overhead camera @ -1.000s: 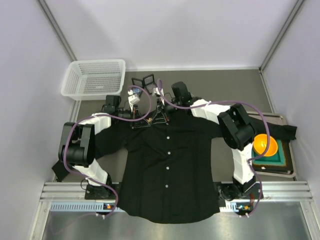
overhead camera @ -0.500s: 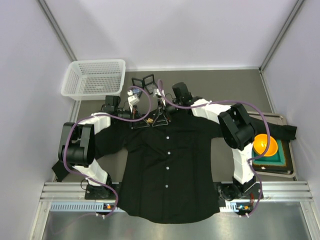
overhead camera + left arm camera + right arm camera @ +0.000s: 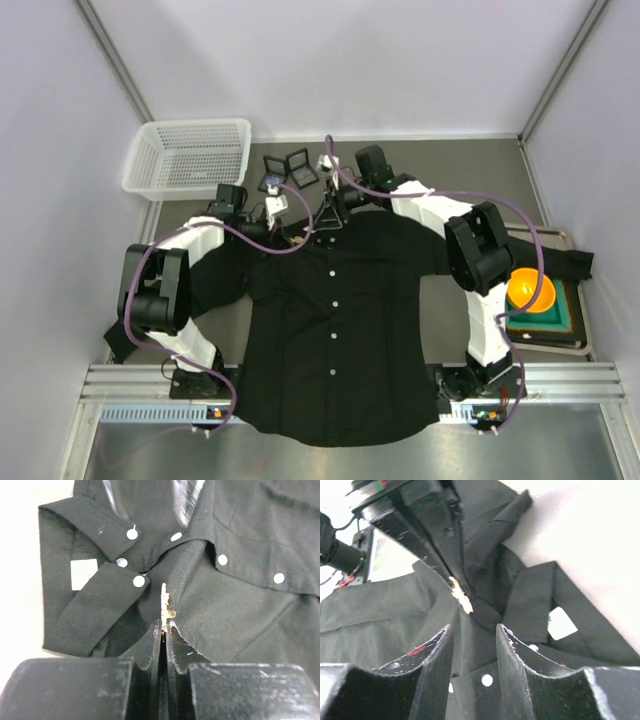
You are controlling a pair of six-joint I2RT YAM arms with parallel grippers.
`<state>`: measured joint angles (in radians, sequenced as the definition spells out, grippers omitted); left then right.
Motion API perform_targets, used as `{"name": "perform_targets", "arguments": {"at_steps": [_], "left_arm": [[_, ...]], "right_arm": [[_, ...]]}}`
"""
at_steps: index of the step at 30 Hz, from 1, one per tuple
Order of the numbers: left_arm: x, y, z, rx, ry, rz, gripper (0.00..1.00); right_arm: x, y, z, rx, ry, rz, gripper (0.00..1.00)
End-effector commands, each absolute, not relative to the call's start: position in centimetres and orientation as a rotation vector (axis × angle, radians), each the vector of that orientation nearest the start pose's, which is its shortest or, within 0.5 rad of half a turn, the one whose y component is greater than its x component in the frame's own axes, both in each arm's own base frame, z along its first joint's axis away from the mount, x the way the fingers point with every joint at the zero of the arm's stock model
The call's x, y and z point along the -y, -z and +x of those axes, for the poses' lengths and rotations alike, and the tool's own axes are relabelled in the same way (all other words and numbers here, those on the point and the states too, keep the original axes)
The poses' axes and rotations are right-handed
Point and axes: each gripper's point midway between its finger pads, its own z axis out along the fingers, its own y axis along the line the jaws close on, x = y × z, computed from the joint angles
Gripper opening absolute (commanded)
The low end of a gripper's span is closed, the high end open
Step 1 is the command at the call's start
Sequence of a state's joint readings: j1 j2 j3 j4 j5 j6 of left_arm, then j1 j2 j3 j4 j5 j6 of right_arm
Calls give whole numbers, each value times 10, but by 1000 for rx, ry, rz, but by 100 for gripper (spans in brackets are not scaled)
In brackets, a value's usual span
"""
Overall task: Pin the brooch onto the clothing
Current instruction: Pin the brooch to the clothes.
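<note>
Pale walls (image 3: 350, 60), grey tabletop (image 3: 470, 170); left gripper (image 3: 164, 624) clamps the brooch (image 3: 165, 602) at the shirt (image 3: 340, 340) collar (image 3: 107, 587); right gripper (image 3: 474, 628) parted, empty.

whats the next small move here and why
Probably open the left gripper to leave the brooch on the shirt just below the collar. The left gripper is shut on the gold brooch, whose tip sits right at the black cloth, while the right gripper hangs open and empty beside it. Whether the pin has pierced the fabric cannot be seen.
</note>
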<state>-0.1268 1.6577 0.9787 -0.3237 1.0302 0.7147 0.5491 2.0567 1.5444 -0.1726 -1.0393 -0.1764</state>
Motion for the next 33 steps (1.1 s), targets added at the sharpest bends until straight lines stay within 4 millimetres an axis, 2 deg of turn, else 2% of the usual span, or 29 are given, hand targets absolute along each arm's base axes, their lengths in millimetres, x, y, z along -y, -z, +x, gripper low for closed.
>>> {"name": "perform_targets", "arguments": {"at_steps": [1,2,4,6,7,8,9,12,15,16,18,20,21,22,23,24,28,29,31,33], "left_arm": [[172,-103,349,-1693,702,1389,1],[174,-98,349,-1664,657,1438,4],[171,-94,362,-1639,521,1472,7],[174,-88,359,-1568,471,1584,19],[174,-82,344,-1576,517,1634,23],[176,-86,340,-1470,495,1733,27],[176,-88,332,-1430,510,1782,37],[173,-94,305,-1387,596,1877,45],[166,-106,293,-1438,692,1865,53],[165,-113,297,-1445,702,1845,62],[156,-120,303,-1555,772,1716,64],[146,-129,318,-1670,827,1539,65],[143,-132,330,-1670,800,1497,66],[139,-129,338,-1700,778,1453,66],[132,-123,345,-1856,758,1325,66],[130,-129,371,-1817,662,1271,66],[122,-121,396,-1923,591,1067,66],[121,-113,400,-1950,597,1050,66],[119,-112,410,-1974,573,1041,65],[121,-98,418,-2028,551,1033,64]], "right_arm": [[-366,-141,368,-1849,-1241,-1239,39],[-363,-137,368,-1872,-1222,-1239,39],[-357,-128,373,-1919,-1164,-1229,39],[-350,-118,372,-1985,-1129,-1230,39],[-349,-119,373,-1994,-1120,-1234,39],[-346,-110,373,-2021,-1114,-1248,39],[-341,-106,371,-2064,-1098,-1249,40],[-335,-97,375,-2112,-1043,-1256,40],[-331,-87,382,-2153,-977,-1244,40],[-330,-84,383,-2166,-965,-1240,39],[-328,-79,386,-2195,-943,-1222,39],[-325,-73,391,-2229,-910,-1195,38],[-326,-68,393,-2245,-895,-1188,38],[-324,-65,395,-2261,-877,-1176,37],[-322,-61,398,-2282,-846,-1161,36],[-322,-56,400,-2296,-829,-1156,36],[-318,-49,410,-2333,-752,-1118,35],[-318,-49,413,-2331,-741,-1110,35],[-321,-54,416,-2317,-744,-1108,35],[-324,-61,419,-2289,-751,-1118,36]]}}
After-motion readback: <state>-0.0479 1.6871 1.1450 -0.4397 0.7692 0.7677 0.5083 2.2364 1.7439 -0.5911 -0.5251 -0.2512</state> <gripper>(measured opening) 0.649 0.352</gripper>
